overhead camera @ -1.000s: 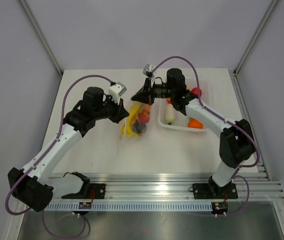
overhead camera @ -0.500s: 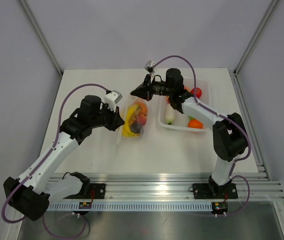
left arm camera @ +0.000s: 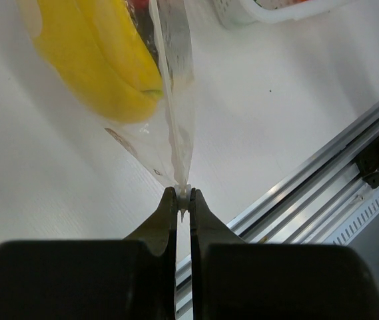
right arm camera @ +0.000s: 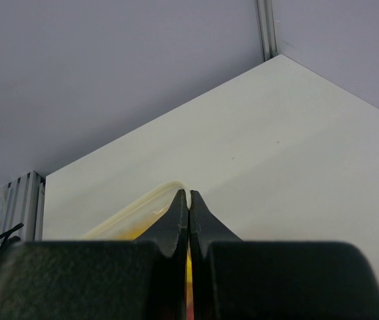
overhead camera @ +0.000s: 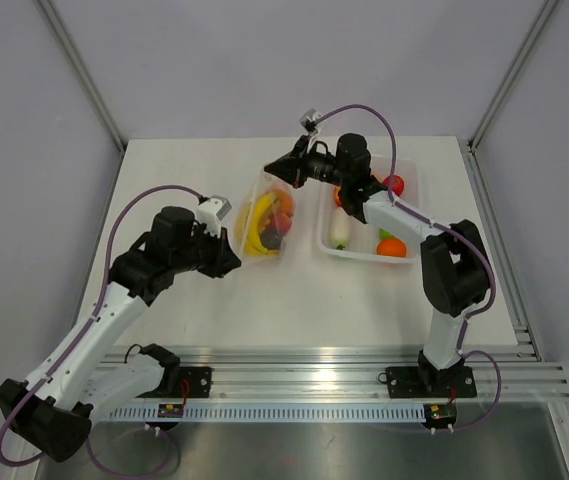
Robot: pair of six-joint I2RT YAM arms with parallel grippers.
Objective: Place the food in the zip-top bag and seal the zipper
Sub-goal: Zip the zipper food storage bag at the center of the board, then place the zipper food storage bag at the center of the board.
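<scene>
The zip-top bag hangs above the table left of the tray, with yellow bananas and red, orange and dark purple pieces inside. My left gripper is shut on the bag's near edge; in the left wrist view the gripper pinches the thin white zipper strip, with the banana beyond it. My right gripper is shut on the bag's far corner; in the right wrist view the gripper clamps the bag's rim. The bag is stretched between the two.
A white tray at the right holds more food: a red piece, an orange piece and a white-green piece. The metal rail runs along the near edge. The tray's corner shows in the left wrist view.
The right gripper has pulled the bag's far corner away from the arm bases. The left gripper has moved nearer and leftward along the bag's edge. The bag now hangs stretched out.
</scene>
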